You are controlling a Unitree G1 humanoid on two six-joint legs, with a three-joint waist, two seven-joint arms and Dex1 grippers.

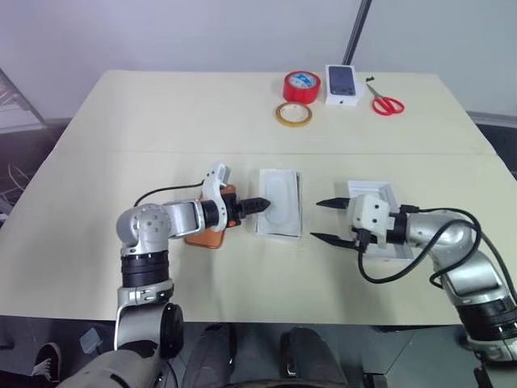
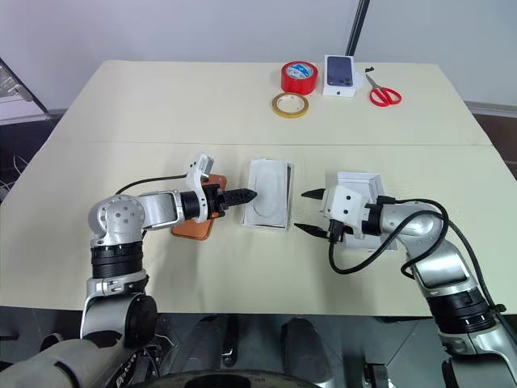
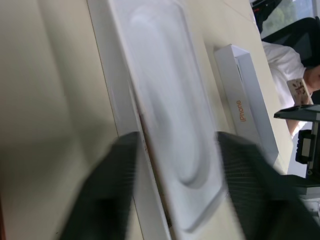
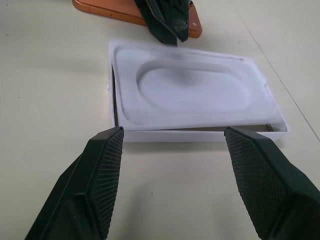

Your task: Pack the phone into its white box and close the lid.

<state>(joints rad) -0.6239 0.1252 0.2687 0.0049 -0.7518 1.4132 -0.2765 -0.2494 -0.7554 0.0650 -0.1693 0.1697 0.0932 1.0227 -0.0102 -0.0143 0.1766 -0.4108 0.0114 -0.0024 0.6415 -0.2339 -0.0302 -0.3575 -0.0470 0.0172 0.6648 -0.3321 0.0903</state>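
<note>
Phone (image 2: 196,227), white box (image 2: 269,204), lid (image 2: 355,212): one each (both grippers' fingers spread, empty).

One phone (image 1: 212,237), two tape rolls (image 1: 301,86), one pair of scissors (image 1: 386,103).

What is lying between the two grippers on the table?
Between the left gripper and right gripper lies the white box, a flat insert inside, seen from the head views.

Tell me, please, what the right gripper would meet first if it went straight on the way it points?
Probably the white box with the insert on it: the right gripper, open, faces its near wall.
</note>
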